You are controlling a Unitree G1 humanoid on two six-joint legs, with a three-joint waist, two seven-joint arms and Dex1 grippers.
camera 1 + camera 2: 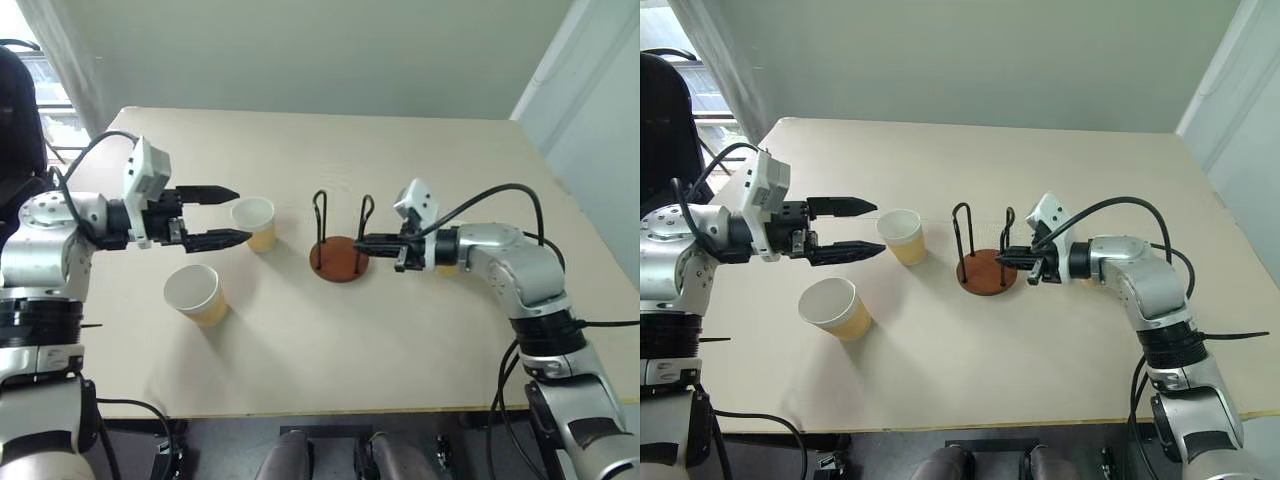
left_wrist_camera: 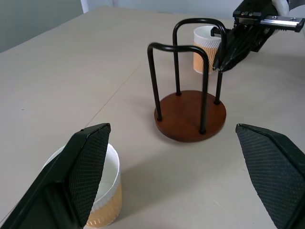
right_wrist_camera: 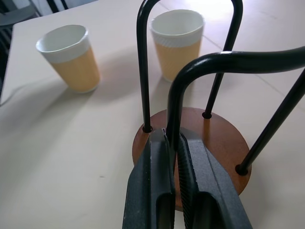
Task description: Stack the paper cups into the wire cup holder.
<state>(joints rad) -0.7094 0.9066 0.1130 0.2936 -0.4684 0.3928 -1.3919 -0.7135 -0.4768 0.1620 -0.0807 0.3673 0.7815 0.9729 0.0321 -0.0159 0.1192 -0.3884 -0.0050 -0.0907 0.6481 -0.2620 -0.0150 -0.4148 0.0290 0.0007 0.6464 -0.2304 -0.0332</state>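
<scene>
On the pale counter [image 1: 400, 330] the wire cup holder [image 1: 339, 243] stands empty. The right pincer [image 1: 362, 241] is closed at one of its wire loops. The left pincer [image 1: 226, 214] gapes just beside an upright paper cup [image 1: 255, 223]; another cup [image 1: 196, 293] stands nearer.

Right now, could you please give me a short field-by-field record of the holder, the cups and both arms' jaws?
holder: wire cup holder, upright on the table, no cup in it
cups: three paper cups; one upright by the left gripper, one nearer the table's front edge, one beyond the holder
left gripper: jaws open, holding nothing
right gripper: jaws shut on one of the holder's wire loops
</scene>
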